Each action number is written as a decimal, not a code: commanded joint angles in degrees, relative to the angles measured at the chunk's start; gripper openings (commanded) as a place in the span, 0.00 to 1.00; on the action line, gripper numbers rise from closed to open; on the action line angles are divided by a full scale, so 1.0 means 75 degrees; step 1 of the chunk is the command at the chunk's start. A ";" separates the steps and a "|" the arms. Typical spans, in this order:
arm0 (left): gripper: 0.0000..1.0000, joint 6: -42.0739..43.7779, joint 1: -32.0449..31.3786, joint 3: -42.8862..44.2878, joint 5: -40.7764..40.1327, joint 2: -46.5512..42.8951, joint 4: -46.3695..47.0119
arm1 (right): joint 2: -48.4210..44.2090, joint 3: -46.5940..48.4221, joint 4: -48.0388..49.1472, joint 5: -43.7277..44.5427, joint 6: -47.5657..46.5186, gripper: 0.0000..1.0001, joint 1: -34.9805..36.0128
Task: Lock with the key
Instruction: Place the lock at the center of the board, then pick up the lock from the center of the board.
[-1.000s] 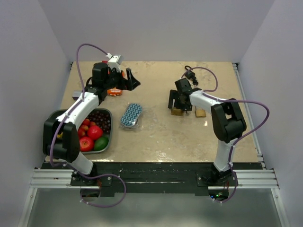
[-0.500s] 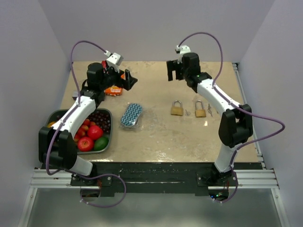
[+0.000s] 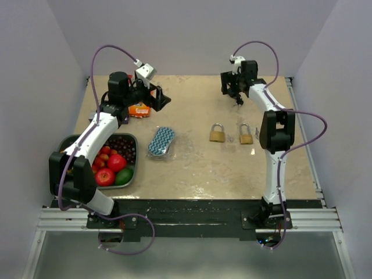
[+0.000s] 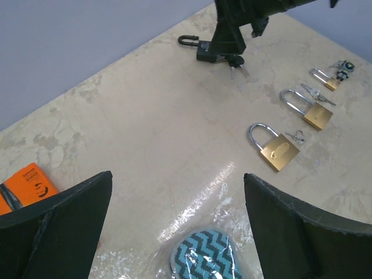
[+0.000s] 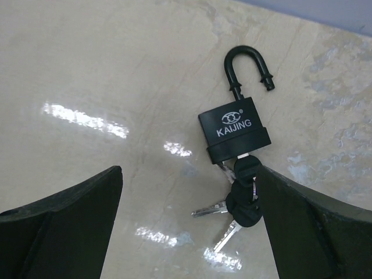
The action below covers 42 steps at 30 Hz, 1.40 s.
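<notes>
The right tool [image 5: 189, 186], spread wide and empty, hangs just above the black metal padlock with open shackle [image 5: 235, 131] on the beige stone bench [image 5: 87, 70], the padlock's long axis lying across the tool's closing line and its bunch of keys [image 5: 238, 203] at the end nearer the tool.

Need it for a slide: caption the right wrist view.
Open right gripper hovers over a black padlock, shackle open, keys at its base.

Built as two slim units, left arm [image 3: 93, 136] and right arm [image 3: 273, 180], with white link shells between bulky black joint housings. Trails a thin purple cable [image 3: 107, 47] looping high off each wrist, past a small pale camera block [image 3: 145, 71]. Ends in broad, wedge-shaped matte black fingers [image 4: 58, 232].
</notes>
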 commanded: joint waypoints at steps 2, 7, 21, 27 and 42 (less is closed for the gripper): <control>0.99 0.0191 0.0072 -0.0035 0.0710 -0.0068 0.0125 | 0.0461 0.0885 -0.0017 -0.0288 -0.0414 0.99 -0.0131; 0.99 0.0191 0.0072 -0.0001 0.0663 -0.0022 0.0125 | 0.0908 0.0943 0.0498 -0.0253 -0.0496 0.99 -0.0201; 0.99 0.0132 0.0072 0.0257 0.0511 0.0119 0.0008 | 0.1892 0.1377 0.1248 0.0567 -0.0754 0.99 -0.0342; 0.99 0.0097 0.0072 0.0445 0.0675 0.0166 -0.0063 | 0.2150 0.1400 0.1565 0.0521 -0.0907 0.98 -0.0342; 0.99 0.0167 0.0072 0.0539 0.0780 0.0295 -0.0250 | 0.1075 0.0383 0.0265 -0.1973 -0.1362 0.31 -0.0295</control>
